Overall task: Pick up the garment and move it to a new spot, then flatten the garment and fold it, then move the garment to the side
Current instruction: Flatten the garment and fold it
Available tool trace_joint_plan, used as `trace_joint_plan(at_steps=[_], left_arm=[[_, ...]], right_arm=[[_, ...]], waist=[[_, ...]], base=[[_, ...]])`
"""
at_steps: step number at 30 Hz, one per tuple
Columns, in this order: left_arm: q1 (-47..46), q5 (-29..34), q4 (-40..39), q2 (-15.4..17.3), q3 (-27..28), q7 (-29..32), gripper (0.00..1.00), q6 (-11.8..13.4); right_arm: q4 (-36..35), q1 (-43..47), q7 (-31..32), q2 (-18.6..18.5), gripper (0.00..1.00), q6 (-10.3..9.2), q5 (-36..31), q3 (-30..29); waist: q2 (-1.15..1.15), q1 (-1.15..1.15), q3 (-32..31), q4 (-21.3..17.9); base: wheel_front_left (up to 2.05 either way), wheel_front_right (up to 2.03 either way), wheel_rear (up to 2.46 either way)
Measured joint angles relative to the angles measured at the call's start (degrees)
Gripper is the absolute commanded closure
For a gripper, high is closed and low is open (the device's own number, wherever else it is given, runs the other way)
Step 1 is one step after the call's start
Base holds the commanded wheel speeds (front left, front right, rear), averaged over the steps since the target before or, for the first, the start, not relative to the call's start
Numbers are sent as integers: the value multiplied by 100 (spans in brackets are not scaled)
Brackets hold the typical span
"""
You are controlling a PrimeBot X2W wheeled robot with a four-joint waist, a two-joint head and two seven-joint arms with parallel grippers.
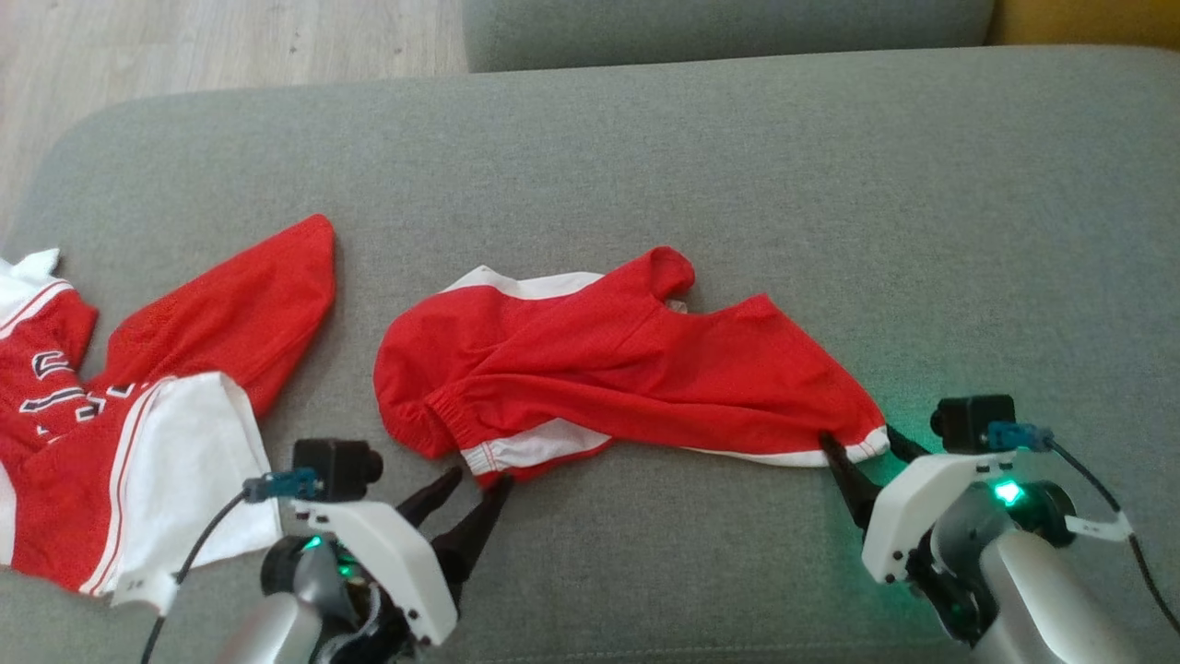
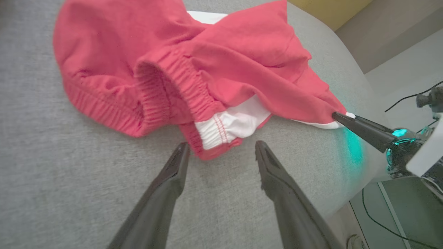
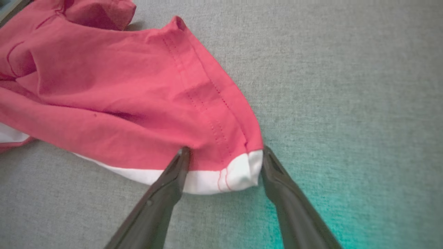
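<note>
Starting at the far left: a crumpled red and white jersey [image 1: 138,433] with numbers on it, lying on the grey sofa cushion [image 1: 737,166], well apart from the action, so probably not the target. Next over, the left fingers [image 1: 481,515], spread wide and gripping nothing, tips parked right at the near-left corner of the red shorts [image 1: 627,369], with the white and red end of the waistband [image 2: 221,129] poking just in between them. Then the shorts themselves, bunched up mid-cushion, stretched out long from left to right, elastic waist end leftward, leg hem rightward. Over on the right, the right fingers [image 3: 159,200], also wide open, straddling the white-trimmed hem corner [image 3: 225,176] without pinching it yet. So, one end per arm, each about equally close to its own corner, fabric lying just ahead of both sets of tips. Looks like setup for a two-corner grab: close both, then lift or pull apart along that left-right line to get things flat. Worth watching the left side though, lots of layers stacked there, easy to snag just one.
</note>
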Motion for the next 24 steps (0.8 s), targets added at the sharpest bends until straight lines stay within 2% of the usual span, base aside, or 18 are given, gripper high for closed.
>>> trace_joint_plan(at_steps=[8, 9, 11, 12, 13, 14, 21, 24], left_arm=[[-343, -250, 175, 18, -396, -124, 0, 0], [-384, -276, 190, 19, -444, -147, 0, 0], [-485, -328, 266, 18, -515, -188, 0, 0], [-533, -354, 305, 22, -559, -223, 8, 0], [-575, -385, 344, 25, -604, -256, 48, 0], [-598, -390, 355, 30, -632, -270, 100, 0], [-608, -441, 424, 223, -762, -531, 100, 0], [-604, -439, 266, 327, -750, -668, 100, 0]], right_arm=[[245, -265, -175, 26, 0, 0, 135, 125], [270, -302, -174, 27, 9, 0, 152, 158], [315, -372, -175, 26, 36, 0, 159, 198], [331, -390, -175, 26, 55, 0, 183, 210], [346, -394, -175, 26, 84, 0, 203, 236], [349, -391, -179, 25, 100, 0, 205, 261], [316, -346, -381, 20, 100, 0, 400, 400], [76, -345, -432, -10, 100, 0, 565, 392]], waist=[[0, 0, 134, -14], [0, 0, 149, -15], [0, 0, 166, -21], [0, 0, 168, -24], [0, 0, 167, -29], [0, 0, 162, -33], [0, 0, 24, -65], [0, 0, -65, -73]], base=[[0, 0, 0], [0, 0, 0], [0, 0, 0], [0, 0, 0], [0, 0, 0], [0, 0, 0], [0, 0, 0], [0, 0, 0]])
